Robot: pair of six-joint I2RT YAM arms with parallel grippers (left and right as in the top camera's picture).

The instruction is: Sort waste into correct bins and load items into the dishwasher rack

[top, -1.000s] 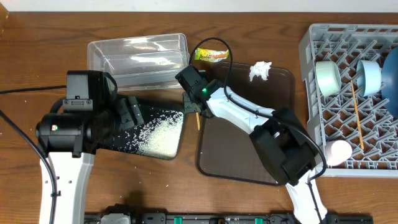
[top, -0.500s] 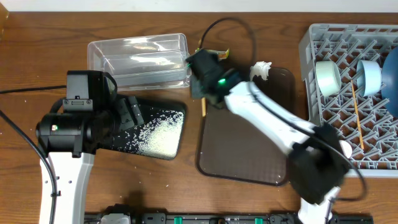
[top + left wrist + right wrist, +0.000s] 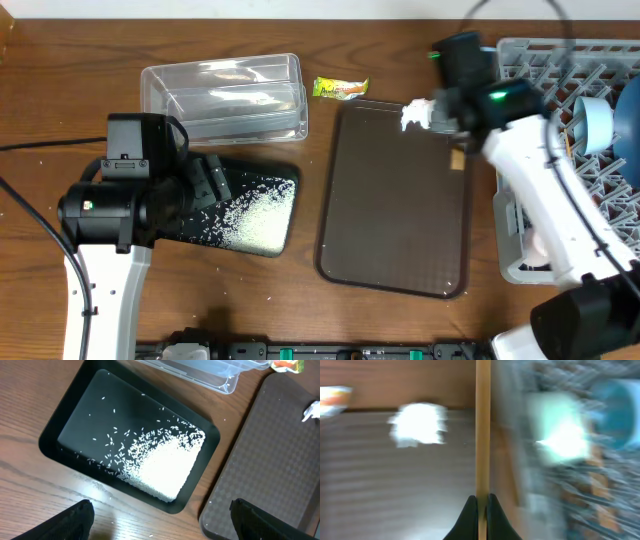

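Wooden chopstick [image 3: 482,425] clamped in right fingers [image 3: 469,512]: just keep level, ease into rack [image 3: 507,250] right of fingertips. Left gripper [image 3: 161,506] spread wide, empty.

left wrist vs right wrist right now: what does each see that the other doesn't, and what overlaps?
Left wrist only: the black tray with rice piled toward one corner, and a corner of the clear tub.
Right wrist only: the right gripper shut on a chopstick, plus the rack with a pale bowl and a blue bowl, all motion-blurred.
Both: the tissue at the brown tray's edge. The wrapper shows in left wrist and is probably the blur at right wrist's left edge.
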